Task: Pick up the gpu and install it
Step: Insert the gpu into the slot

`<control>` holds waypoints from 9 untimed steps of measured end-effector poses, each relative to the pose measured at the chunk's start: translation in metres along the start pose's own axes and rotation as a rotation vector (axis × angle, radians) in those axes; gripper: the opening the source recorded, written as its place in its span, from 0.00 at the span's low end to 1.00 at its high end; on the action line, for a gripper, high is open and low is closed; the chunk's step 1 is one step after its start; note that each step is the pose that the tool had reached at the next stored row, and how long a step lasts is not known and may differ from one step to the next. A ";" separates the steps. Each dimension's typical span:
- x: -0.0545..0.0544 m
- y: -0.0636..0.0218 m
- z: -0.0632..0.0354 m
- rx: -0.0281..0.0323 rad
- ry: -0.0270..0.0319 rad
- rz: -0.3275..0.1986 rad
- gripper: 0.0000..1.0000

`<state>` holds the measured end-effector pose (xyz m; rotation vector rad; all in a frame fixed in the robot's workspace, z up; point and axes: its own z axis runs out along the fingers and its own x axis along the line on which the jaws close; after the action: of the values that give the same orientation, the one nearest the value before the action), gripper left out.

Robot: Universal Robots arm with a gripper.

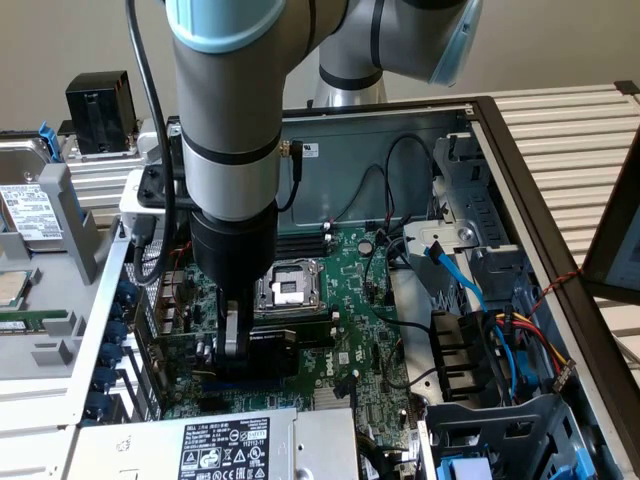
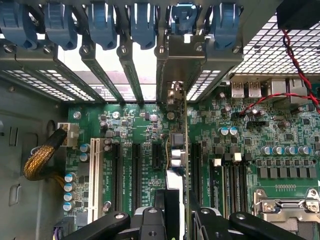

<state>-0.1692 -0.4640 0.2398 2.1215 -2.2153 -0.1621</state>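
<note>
Inside the open computer case point(image 1: 500, 130), down over the motherboard point(image 2: 145, 150), gripping the gpu point(image 2: 176, 150) edge-on between the end effector point(image 2: 172, 210) fingers, closed partway on the card. Holding it upright so its lower edge is lining up with an expansion slot point(image 2: 196, 165). Keeping the silver bracket point(image 2: 182, 55) toward the rear slot openings, under the blue retention clips point(image 2: 142, 22).

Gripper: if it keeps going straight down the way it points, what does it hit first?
The gripper holds the gpu edge-on. Straight down, the card's lower edge would likely meet the motherboard at a slot; depth is unclear.
</note>
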 end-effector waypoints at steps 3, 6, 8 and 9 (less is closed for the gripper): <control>0.000 0.0000 0.0001 0.0000 0.0001 0.000 0.28; 0.000 0.0000 0.0001 -0.0001 0.0002 -0.001 0.28; 0.000 0.0000 0.0002 -0.0001 0.0001 -0.001 0.28; 0.000 0.0000 0.0002 0.0000 0.0001 -0.001 0.28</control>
<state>-0.1692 -0.4640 0.2396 2.1227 -2.2142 -0.1621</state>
